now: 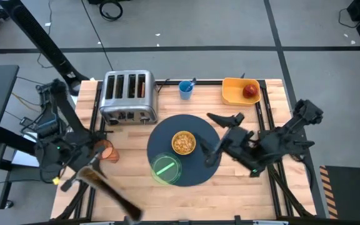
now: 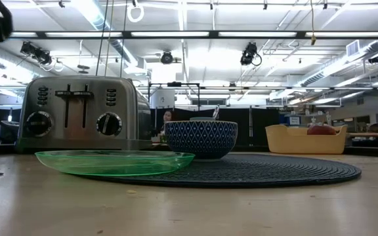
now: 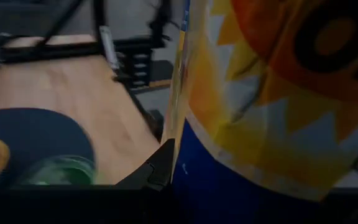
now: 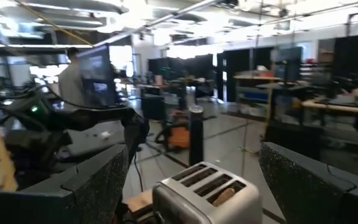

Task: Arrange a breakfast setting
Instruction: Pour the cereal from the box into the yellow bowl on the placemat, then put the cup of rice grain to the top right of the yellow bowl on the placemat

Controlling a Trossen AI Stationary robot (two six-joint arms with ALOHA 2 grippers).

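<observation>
The round navy mat (image 1: 199,167) lies mid-table. On it stand the patterned bowl (image 1: 183,142) of cereal and the green plate (image 1: 166,169), whose left rim overhangs the mat. My left gripper (image 1: 83,172), at the table's left, is shut on a yellow, orange and blue cereal box (image 3: 272,99). The orange tumbler (image 1: 107,150) stands beside it. My right gripper (image 1: 217,135) is open and empty over the mat's right edge. A toast slice (image 4: 222,196) sits in the toaster (image 1: 127,97). The red apple (image 1: 250,90) lies in the yellow bin (image 1: 231,94). I see no clear spoon. My left gripper holds the cereal box with one dark finger (image 3: 160,163) against a printed face of the box (image 3: 194,155); the box hides the other finger. In the high view the box (image 1: 114,195) reaches from the gripper slantwise toward the table's near edge.
The blue cup (image 1: 185,89) stands at the far edge between toaster and bin, with a thin handle sticking out of it. Bare wood shows on the table's near left and near right of the mat. Dark frame rails run along both table sides.
</observation>
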